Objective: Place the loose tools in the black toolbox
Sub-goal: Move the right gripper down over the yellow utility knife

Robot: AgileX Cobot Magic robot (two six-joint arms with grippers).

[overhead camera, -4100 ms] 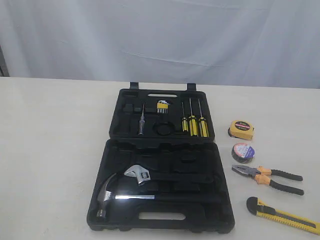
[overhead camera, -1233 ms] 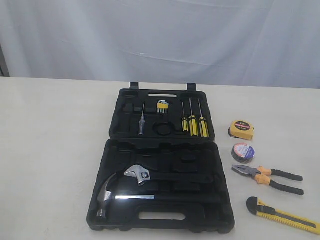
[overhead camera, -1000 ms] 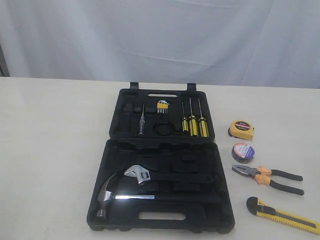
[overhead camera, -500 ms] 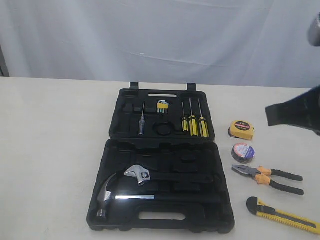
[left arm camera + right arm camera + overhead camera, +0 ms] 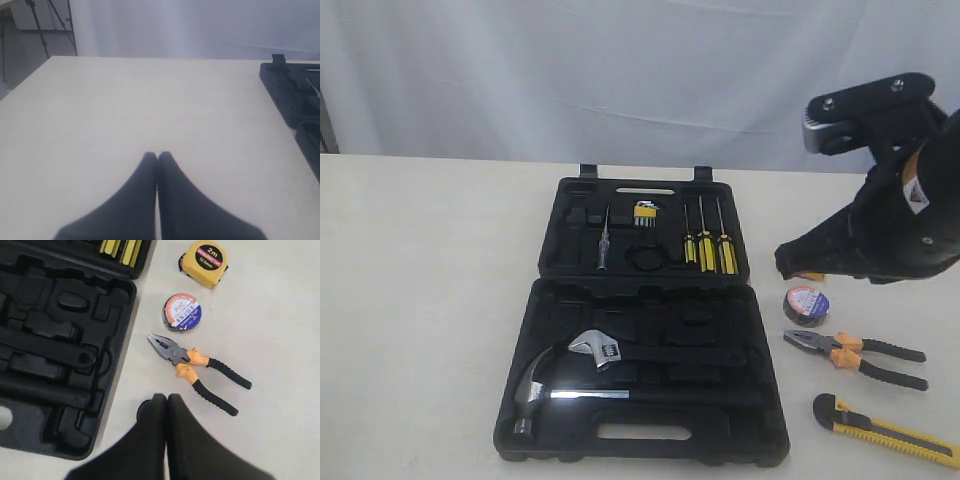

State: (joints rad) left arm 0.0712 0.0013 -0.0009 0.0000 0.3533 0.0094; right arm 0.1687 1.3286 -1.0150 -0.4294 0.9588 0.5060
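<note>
The black toolbox [image 5: 767, 385] lies open in the middle of the table. To its right lie the dark tape roll [image 5: 806, 305], the orange-and-black pliers [image 5: 855, 358] and the yellow-black utility knife [image 5: 885, 430]. My right gripper [image 5: 782, 262] hangs shut and empty above them and hides most of the yellow tape measure. The right wrist view shows the tape measure [image 5: 204, 262], tape roll [image 5: 182, 312], pliers [image 5: 192, 365] and the shut right gripper [image 5: 166, 399], with the knife's dark end [image 5: 144, 411] beside its fingers. My left gripper [image 5: 157, 155] is shut over bare table, apart from the toolbox [image 5: 290, 95].
A steel hammer [image 5: 535, 390] and an adjustable wrench [image 5: 600, 348] sit in the toolbox's near half. Three yellow-black screwdrivers [image 5: 705, 248] and small tools sit in the lid half. A white curtain hangs behind the table.
My right arm has swung in from the right edge of the exterior view and now covers the tape measure. The tools and toolbox have not moved.
</note>
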